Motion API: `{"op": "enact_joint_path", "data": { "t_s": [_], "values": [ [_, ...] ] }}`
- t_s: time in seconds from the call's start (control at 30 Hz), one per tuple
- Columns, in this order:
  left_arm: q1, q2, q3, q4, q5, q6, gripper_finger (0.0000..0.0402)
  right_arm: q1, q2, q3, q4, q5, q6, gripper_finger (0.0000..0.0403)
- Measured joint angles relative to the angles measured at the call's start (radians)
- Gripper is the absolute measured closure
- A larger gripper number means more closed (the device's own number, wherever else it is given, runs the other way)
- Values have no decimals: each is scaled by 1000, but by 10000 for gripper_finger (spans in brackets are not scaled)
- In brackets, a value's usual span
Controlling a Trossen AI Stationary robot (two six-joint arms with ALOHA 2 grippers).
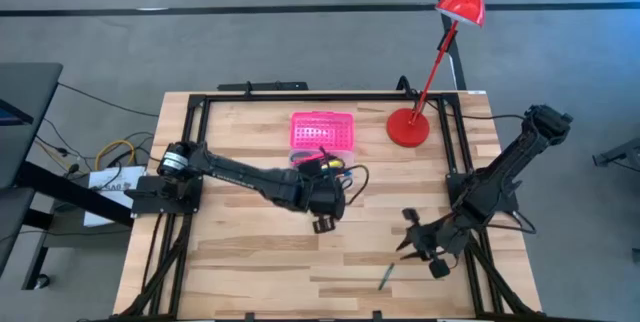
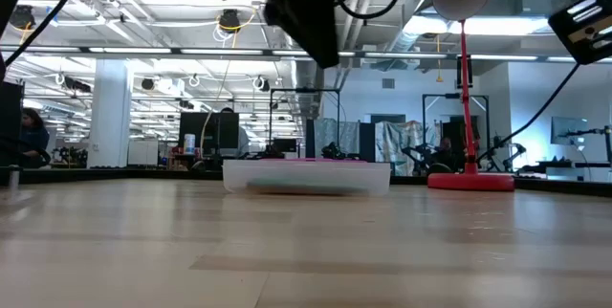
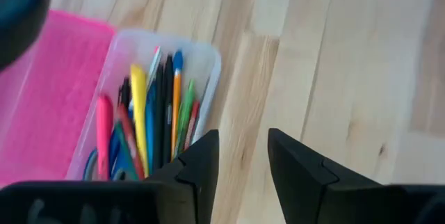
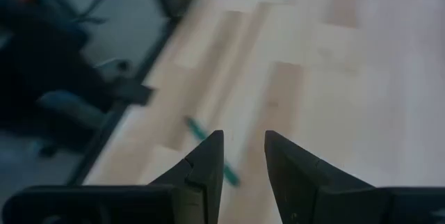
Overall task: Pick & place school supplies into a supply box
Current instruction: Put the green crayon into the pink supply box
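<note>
Green pen lies alone on the table at five o'clock, just beside the right gripper, open and empty. Straddle its middle, fingers across the barrel. Left gripper, open, empty, hovers by the box at twelve.

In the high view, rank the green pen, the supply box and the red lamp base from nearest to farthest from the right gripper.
From the right gripper, at the table's front right:
1. Green pen, just in front of it, loose on the table.
2. Red lamp base, at the back edge.
3. Supply box, back centre, farther toward the left arm.
</note>
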Motion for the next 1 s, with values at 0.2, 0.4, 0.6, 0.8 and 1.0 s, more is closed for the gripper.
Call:
{"op": "enact_joint_path", "data": {
  "t_s": [0.2,0.4,0.6,0.8,1.0],
  "values": [
    [-77,3,-36,-89,-65,-90,284,-25,161,30,130,-133,-152,305],
    [-154,1,-64,-286,-145,-237,284,-64,344,121,126,-141,-189,305],
    [-234,1,-65,-379,-185,-349,284,-84,510,205,122,-273,-257,305],
    [-287,1,-65,-413,-229,-473,284,-75,590,243,103,-315,-258,305],
    [-315,1,-65,-423,-261,-552,284,-77,609,253,5,-312,-261,305]
  ]
}}
